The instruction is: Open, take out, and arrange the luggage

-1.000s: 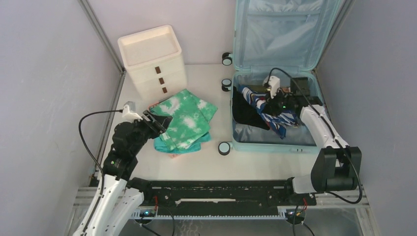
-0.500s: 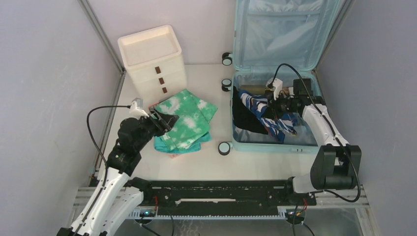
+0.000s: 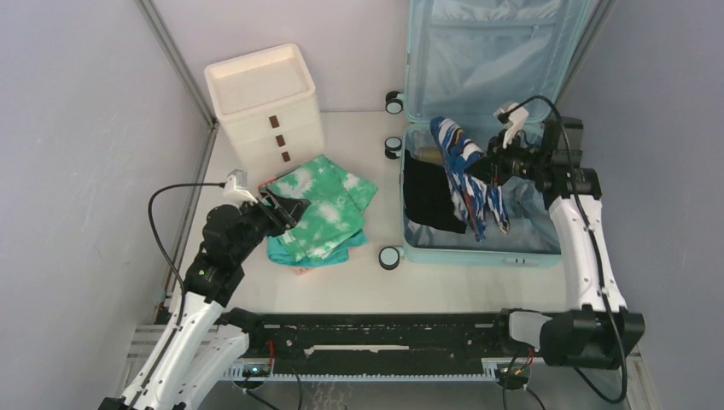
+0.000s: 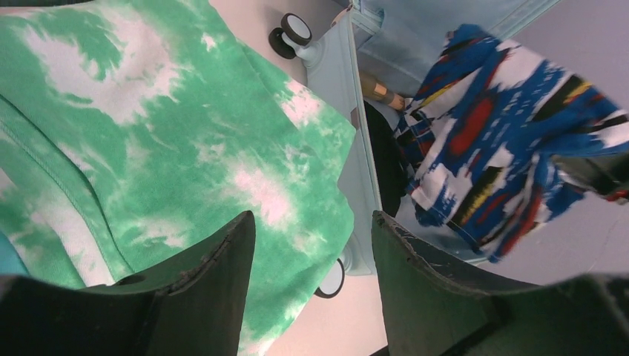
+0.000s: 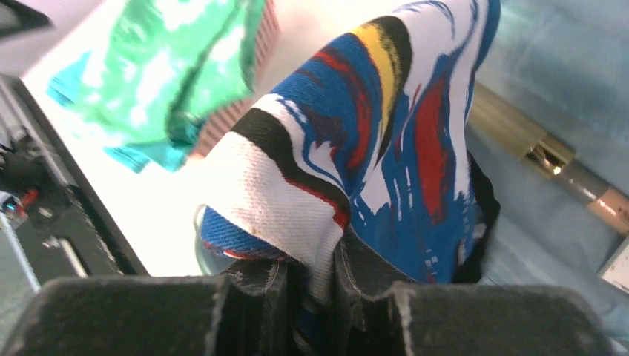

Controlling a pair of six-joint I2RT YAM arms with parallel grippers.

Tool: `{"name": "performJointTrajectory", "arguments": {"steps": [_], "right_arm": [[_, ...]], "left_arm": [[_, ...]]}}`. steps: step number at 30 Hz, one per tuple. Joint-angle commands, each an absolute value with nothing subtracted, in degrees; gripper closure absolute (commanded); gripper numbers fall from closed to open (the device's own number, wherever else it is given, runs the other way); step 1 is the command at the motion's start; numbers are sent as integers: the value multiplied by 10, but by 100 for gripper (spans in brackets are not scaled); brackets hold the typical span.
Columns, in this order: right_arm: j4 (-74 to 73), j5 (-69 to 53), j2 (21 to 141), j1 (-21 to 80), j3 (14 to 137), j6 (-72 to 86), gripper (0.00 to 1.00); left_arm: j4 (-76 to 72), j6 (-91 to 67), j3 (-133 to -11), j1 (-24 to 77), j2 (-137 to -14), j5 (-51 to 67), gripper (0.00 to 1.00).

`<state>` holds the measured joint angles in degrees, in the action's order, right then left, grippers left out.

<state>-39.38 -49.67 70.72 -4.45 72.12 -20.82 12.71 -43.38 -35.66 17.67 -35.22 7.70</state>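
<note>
From above, the luggage (image 3: 461, 254) lies open at the right of the surface (image 3: 341, 282), and the right fingers (image 3: 481, 167) hold a blue patterned cloth (image 3: 465, 184) above it. The left wrist view shows the left fingers (image 4: 200, 289) spread apart over a green shirt (image 4: 185, 148). The right wrist view shows the cloth pinched tight.

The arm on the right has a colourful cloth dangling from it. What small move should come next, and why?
Probably a short swing leftward over the luggage wall toward the table. The right gripper is shut on the blue patterned garment, raised above the open luggage with its lower end hanging down toward the tub, and the green tie-dye pile lies on the table just beyond.
</note>
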Motion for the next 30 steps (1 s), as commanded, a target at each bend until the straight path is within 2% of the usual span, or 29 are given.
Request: {"name": "performJointTrajectory", "arguments": {"steps": [1,7,14,30], "right_arm": [[-305,-554,658,-26,786,-51,100],[-237,-532,662,46,831,81,100],[-211,-424,700,166,878,154,100],[-273,-90,859,414,1037,119,100]], "left_arm": [[134,-404,-414,179,-342,67,37],[183,-374,-429,179,-330,27,37],[237,-361,-427,180,-276,-31,37],[368,-381,-429,180,-198,-140,38]]}}
